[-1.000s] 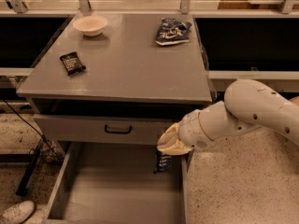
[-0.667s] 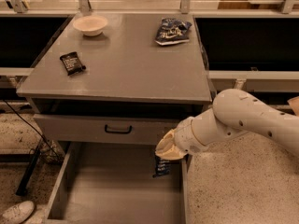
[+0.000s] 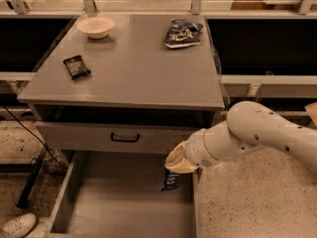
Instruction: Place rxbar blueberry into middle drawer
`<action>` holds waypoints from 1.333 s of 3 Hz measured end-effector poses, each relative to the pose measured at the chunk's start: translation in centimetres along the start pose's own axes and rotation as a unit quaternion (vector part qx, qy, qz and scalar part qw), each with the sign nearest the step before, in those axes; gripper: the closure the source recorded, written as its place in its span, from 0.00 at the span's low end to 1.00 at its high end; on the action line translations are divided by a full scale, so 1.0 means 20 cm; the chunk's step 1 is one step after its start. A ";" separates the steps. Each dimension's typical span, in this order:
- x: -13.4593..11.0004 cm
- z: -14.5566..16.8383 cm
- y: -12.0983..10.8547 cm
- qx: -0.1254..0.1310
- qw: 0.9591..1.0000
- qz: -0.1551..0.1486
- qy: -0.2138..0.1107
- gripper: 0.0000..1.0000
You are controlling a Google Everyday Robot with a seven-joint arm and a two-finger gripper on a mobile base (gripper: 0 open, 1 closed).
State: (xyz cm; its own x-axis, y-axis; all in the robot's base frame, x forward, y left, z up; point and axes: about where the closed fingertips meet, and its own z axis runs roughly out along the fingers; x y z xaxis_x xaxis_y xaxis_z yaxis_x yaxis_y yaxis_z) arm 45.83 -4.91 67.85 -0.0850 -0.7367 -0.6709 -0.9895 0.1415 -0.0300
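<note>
Tan-padded gripper [image 3: 179, 163] pinches the small navy-blue-wrapped rxbar blueberry [image 3: 171, 181], which hangs upright just below it, over the wide grey metal middle drawer [image 3: 119, 207] by the right wall. Bar's top is hidden; floor contact unclear.

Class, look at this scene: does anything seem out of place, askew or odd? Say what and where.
Chiefly the rxbar blueberry: it hangs on end from the gripper over the open middle drawer, near its right wall, not lying flat. The snack bag on the cabinet top looks crumpled.
</note>
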 end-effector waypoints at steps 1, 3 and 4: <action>0.20 0.26 0.10 -0.019 0.999 0.042 -0.022 1.00; 0.26 0.39 0.09 -0.024 0.998 0.057 -0.034 1.00; 0.30 0.60 0.06 -0.043 0.995 0.071 -0.051 1.00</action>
State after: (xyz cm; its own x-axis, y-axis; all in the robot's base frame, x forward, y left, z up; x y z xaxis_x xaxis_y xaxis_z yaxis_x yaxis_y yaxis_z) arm 45.52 -1.29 54.84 -0.2158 -0.6422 -0.7356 -0.9753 0.1785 0.1302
